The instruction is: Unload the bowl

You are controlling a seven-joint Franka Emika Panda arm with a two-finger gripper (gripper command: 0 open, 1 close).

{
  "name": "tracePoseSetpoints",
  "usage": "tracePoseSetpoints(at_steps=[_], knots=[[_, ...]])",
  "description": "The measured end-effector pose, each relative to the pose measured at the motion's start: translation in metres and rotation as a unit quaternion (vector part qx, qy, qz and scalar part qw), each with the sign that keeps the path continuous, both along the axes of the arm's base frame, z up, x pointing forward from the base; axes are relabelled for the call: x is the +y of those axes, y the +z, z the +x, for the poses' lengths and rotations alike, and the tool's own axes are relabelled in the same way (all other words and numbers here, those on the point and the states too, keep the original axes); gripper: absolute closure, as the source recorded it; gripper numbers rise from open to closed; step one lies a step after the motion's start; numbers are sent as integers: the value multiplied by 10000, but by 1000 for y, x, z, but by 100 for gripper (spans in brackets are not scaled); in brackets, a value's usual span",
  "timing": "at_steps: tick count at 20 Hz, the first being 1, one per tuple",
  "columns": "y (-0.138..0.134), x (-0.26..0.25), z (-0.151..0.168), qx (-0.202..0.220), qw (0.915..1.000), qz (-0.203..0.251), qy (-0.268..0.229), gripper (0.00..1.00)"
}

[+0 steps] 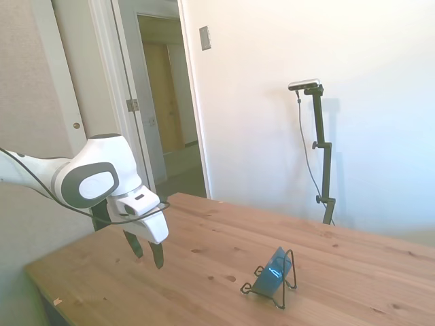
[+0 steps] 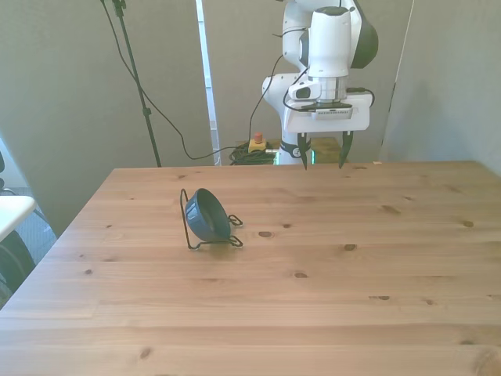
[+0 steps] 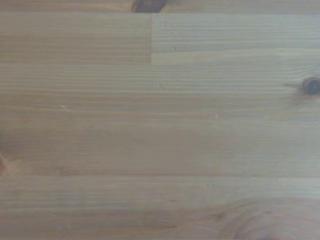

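Note:
The small teal-blue bowl (image 2: 207,215) stands on its edge, leaning in a thin black wire rack (image 2: 188,223) on the wooden table (image 2: 313,298). In the side view the bowl (image 1: 272,270) rests in the rack (image 1: 284,295) near the table's near side. My gripper (image 2: 322,159) hangs open above the table's far edge, well apart from the bowl, toward the front view's right of it. Nothing is between its fingers. In the side view the gripper (image 1: 147,252) hovers a little above the wood. The wrist view shows only bare table planks (image 3: 160,125).
An open doorway (image 1: 170,109) and a white wall lie behind the table in the side view. Cables and a small yellow box with a red button (image 2: 257,144) lie by the robot's base behind the table's far edge.

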State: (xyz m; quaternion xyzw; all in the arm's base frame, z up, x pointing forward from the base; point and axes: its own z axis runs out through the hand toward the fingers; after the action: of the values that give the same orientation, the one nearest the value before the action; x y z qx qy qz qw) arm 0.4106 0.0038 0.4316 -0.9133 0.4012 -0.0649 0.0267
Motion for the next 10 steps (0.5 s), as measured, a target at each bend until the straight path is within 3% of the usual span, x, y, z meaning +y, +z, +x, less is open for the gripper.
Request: tracePoseSetpoints(at_steps=[5,10], knots=[[2,-13,6,-223,9997,-7,-60,0],[16,-68,28,-694,9949,-430,-598,0]])
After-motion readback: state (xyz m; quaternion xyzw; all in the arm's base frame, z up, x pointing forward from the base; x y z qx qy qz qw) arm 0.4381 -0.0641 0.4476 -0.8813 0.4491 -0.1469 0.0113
